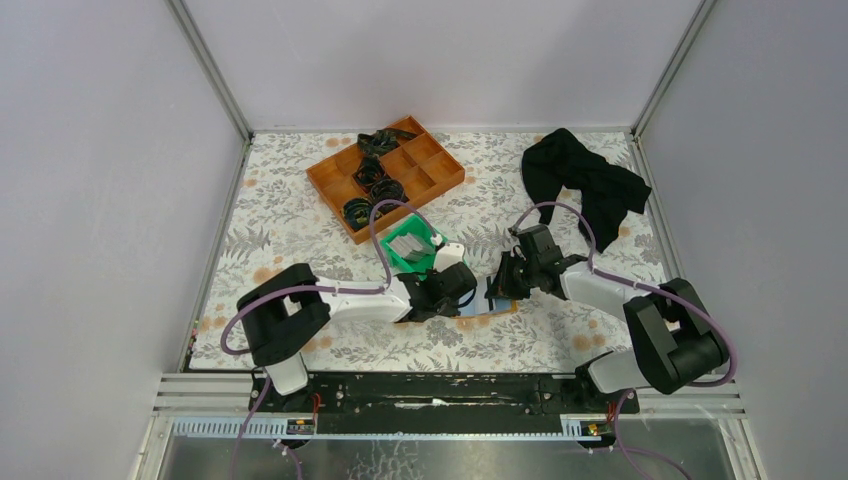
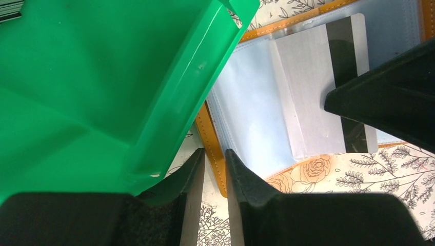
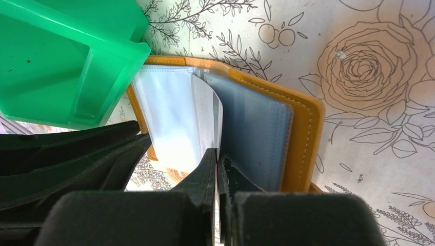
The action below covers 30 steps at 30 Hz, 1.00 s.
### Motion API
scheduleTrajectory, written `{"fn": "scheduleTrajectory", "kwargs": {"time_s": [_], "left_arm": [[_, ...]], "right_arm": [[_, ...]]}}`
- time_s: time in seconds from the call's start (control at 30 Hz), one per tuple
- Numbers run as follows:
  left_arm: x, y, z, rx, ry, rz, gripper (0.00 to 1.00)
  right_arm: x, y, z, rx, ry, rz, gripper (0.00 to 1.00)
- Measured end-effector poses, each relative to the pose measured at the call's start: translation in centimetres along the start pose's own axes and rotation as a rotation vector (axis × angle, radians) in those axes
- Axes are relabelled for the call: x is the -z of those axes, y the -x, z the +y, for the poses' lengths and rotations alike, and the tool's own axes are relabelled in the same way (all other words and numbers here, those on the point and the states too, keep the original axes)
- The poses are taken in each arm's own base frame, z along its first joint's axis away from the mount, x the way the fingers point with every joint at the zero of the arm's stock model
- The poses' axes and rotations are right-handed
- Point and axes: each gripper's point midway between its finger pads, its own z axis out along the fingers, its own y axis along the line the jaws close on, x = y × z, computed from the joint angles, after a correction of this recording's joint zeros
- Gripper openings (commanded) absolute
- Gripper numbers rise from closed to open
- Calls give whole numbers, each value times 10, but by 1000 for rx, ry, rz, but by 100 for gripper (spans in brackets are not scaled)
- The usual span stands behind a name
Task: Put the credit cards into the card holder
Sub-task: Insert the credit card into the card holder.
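The card holder [image 2: 251, 113] lies open on the floral cloth, orange cover down and pale blue sleeves up. My left gripper [image 2: 214, 152] is closing its jaws on the holder's orange edge beside the green bin [image 2: 102, 92]. My right gripper [image 3: 218, 156] is shut on a whitish credit card [image 3: 208, 118] that stands edge-on among the sleeves of the card holder [image 3: 302, 133]. In the left wrist view that credit card [image 2: 313, 97] shows a black stripe and lies partly under a clear sleeve. More credit cards [image 1: 407, 243] stand stacked in the bin.
The green bin [image 1: 415, 250] touches the holder's far left side. An orange compartment tray [image 1: 385, 175] with black items sits at the back. A black cloth [image 1: 580, 180] lies at the back right. Both arms meet at the table's middle front.
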Motion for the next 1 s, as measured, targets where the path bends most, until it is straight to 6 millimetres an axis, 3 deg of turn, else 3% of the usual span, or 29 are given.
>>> {"fn": "scheduleTrajectory", "kwargs": {"time_s": [0.53,0.77,1.0], "left_arm": [[-3,-3,2,-9,7,7,23],[-4,-3,2,-23,7,8,23],[-6,-1,-1,-27,4,4,22]], "right_arm": [[-5,0,0,8,-28,31,0],[-10,-4,9,49,-39,34,34],[-10,-7,11,74,-63,38,43]]}}
